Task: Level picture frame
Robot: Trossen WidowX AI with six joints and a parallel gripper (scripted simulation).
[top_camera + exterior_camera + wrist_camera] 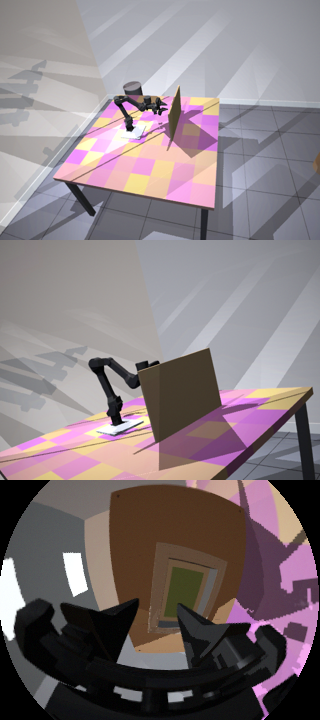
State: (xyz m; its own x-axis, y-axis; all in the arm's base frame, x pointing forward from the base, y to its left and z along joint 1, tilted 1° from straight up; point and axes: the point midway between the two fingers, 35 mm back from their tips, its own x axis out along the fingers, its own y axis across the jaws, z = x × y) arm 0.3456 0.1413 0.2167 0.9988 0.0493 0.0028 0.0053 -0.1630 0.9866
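Note:
The picture frame (159,575) has a pale brown border around a green picture and hangs on the front of the brown upright board (174,113) (186,395) (135,520). The wrist view is rolled, with the table on its right. There the frame looks turned against the board's edges, its lower-view end nearer the board's top edge; the exact tilt is hard to judge. The top and exterior views hide the frame, and the screw is not visible. My gripper (165,106) (158,604) is open and empty, a short way before the board, its fingers pointing at it.
The board stands upright on the checkered table (116,167) (85,464). The arm's pale base plate (135,134) (126,427) lies before it. A dark round drum (133,89) stands behind the arm. Strong shadows cross the table and board.

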